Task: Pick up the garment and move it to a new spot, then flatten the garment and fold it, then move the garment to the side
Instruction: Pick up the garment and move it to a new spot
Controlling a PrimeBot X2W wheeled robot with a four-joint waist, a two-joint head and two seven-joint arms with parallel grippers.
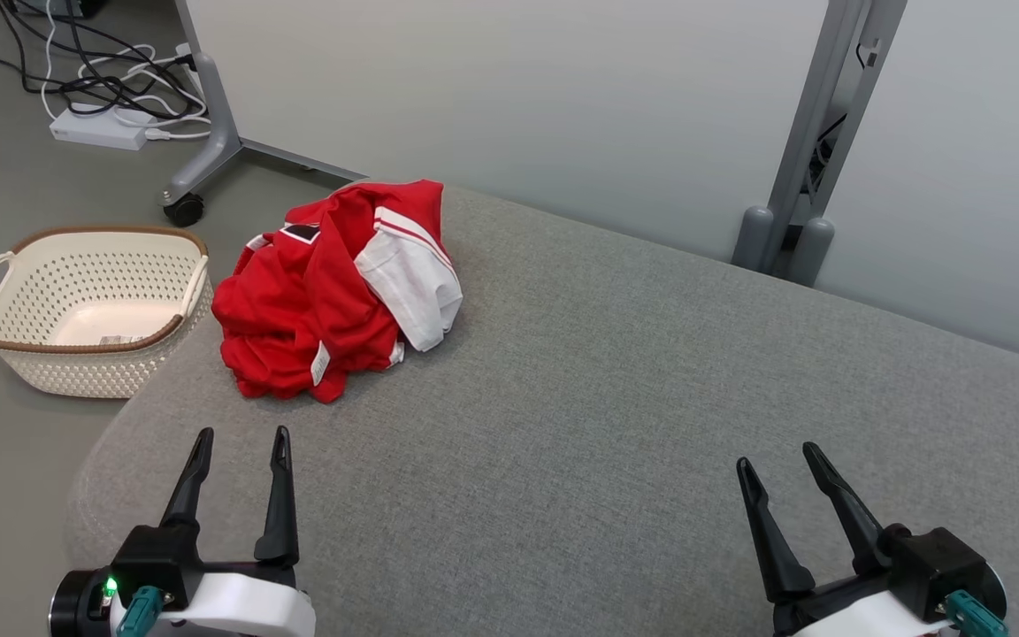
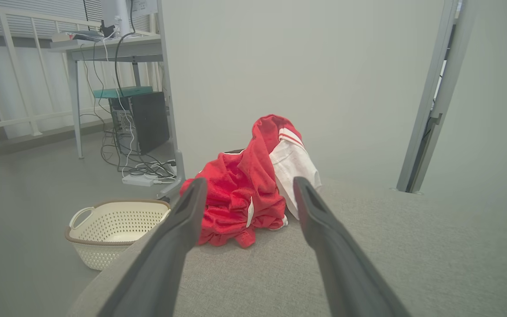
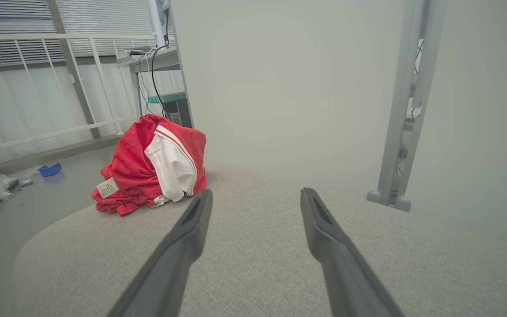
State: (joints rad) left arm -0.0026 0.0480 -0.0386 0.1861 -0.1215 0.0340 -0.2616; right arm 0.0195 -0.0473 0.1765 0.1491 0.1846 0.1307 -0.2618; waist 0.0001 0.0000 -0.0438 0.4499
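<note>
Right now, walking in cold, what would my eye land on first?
A crumpled red and white shirt lies heaped on the far left corner of the grey pad. A cream basket stands on the floor left of it. The left gripper and right gripper hover open and empty over the pad's near edge.

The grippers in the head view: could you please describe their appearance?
The left gripper and right gripper each have two long, tapering black fingers on a black block, a white wrist shell and a teal plug. A green light glows at the left one's base.
</note>
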